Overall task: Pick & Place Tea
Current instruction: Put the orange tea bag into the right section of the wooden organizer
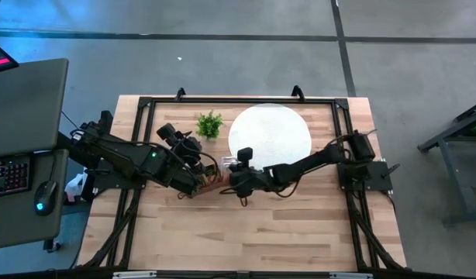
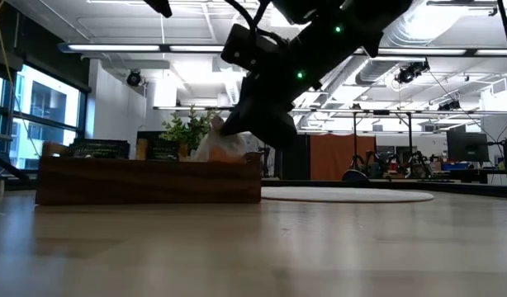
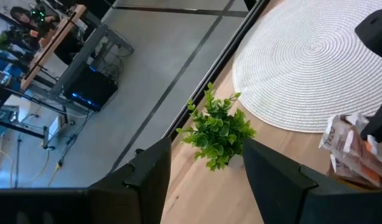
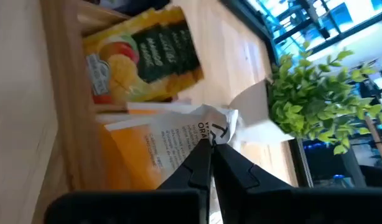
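Note:
The tea sachets (image 4: 147, 59) stand packed in the brown wooden tray (image 2: 146, 181), near the table's middle. Some show yellow-orange and black faces, others orange-and-white. My right gripper (image 4: 211, 146) is over the tray's end nearest the white disc (image 1: 269, 136) and is shut on an orange-and-white sachet (image 4: 178, 134). My left gripper (image 3: 206, 186) hovers open just left of the tray, pointing toward the small green plant (image 3: 219, 130). It touches nothing. In the high view both arms hide most of the tray (image 1: 213, 184). My right gripper pinches the orange-and-white sachet by its crumpled white top edge (image 4: 217, 123) between the two fingertips, coming from above and slanting down. The sachet's lower part still sits among the other sachets in the tray. In the low view it bulges above the tray wall (image 2: 225, 148).
The plant (image 1: 209, 124) stands on the table beyond the tray, close to the disc's left rim. The round white woven disc (image 3: 315, 56) lies flat toward the far right. Bare wood stretches across the near half of the table (image 1: 246, 232). A black frame (image 1: 145, 105) borders the table.

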